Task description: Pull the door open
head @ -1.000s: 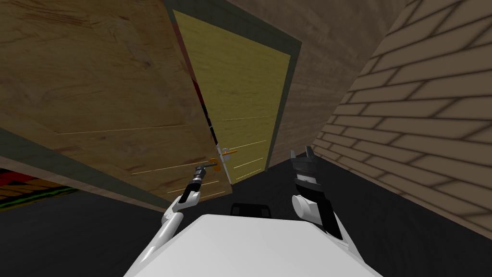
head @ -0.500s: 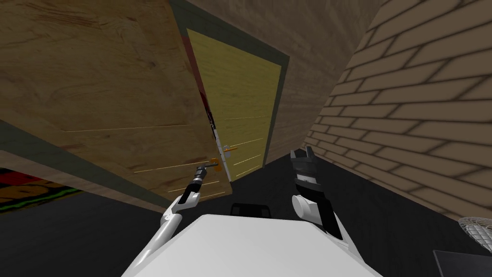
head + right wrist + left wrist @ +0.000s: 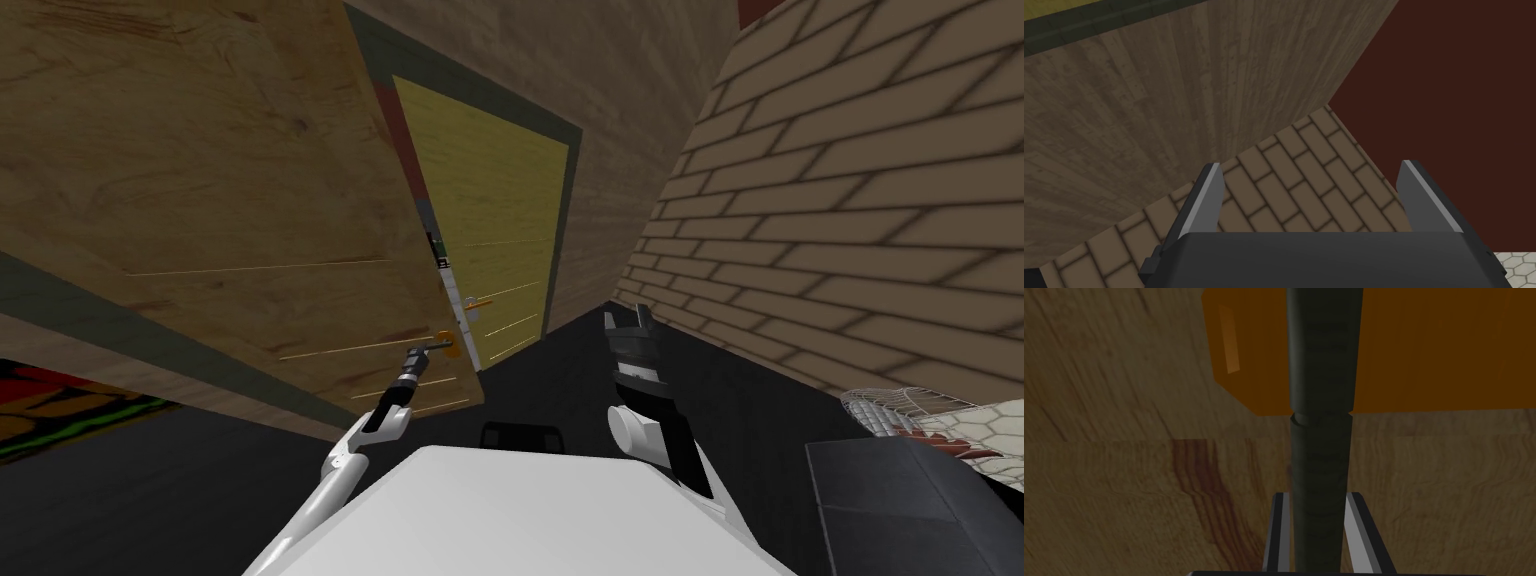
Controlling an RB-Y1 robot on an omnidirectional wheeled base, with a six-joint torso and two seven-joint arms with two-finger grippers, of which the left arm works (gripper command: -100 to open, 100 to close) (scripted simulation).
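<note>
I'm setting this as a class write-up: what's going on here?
The robot's left hand is shut on the dark lever handle of the wooden door, by its orange plate. The door looks swung partly open toward the robot. The right hand is open, holding nothing, near the brick wall.

The dark lever (image 3: pixel 1322 363) and orange plate (image 3: pixel 1434 348) run beyond view

No readable text, labels, numbers or signs anywhere.
</note>
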